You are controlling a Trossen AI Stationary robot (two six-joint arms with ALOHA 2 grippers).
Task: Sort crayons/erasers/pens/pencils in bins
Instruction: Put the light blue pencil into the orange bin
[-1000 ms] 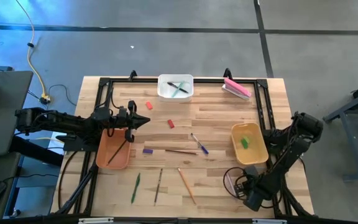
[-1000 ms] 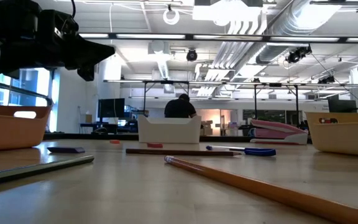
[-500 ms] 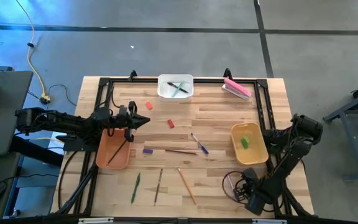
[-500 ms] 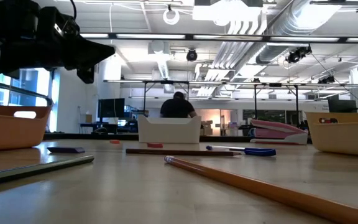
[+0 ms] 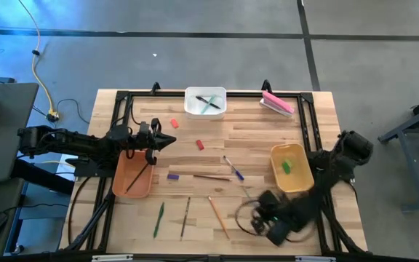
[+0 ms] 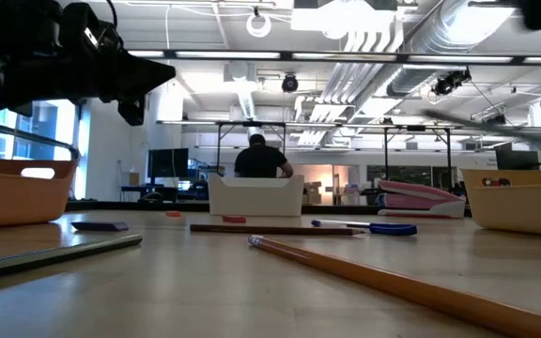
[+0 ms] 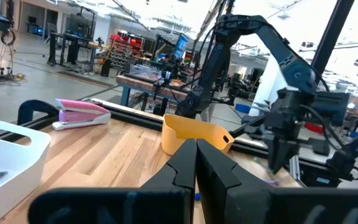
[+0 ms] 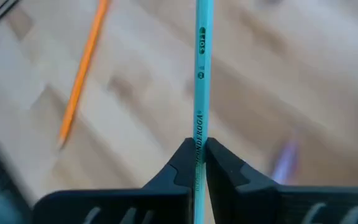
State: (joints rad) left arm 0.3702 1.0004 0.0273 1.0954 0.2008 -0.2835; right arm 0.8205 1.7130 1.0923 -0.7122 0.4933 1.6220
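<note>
A teal pencil (image 8: 201,81) is pinched between the closed fingers of the right gripper (image 8: 197,152), low over the near right part of the wooden surface (image 5: 253,138), with an orange pencil (image 8: 82,68) lying on the wood nearby. The left gripper (image 5: 167,140) hovers beside the orange-brown bin (image 5: 132,175), fingers pressed together and empty.

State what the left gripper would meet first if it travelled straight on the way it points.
Probably the mustard yellow plastic bin: it sits dead ahead of the left gripper, whose jaws are shut. Height is unclear, so it might pass above the rim.
</note>
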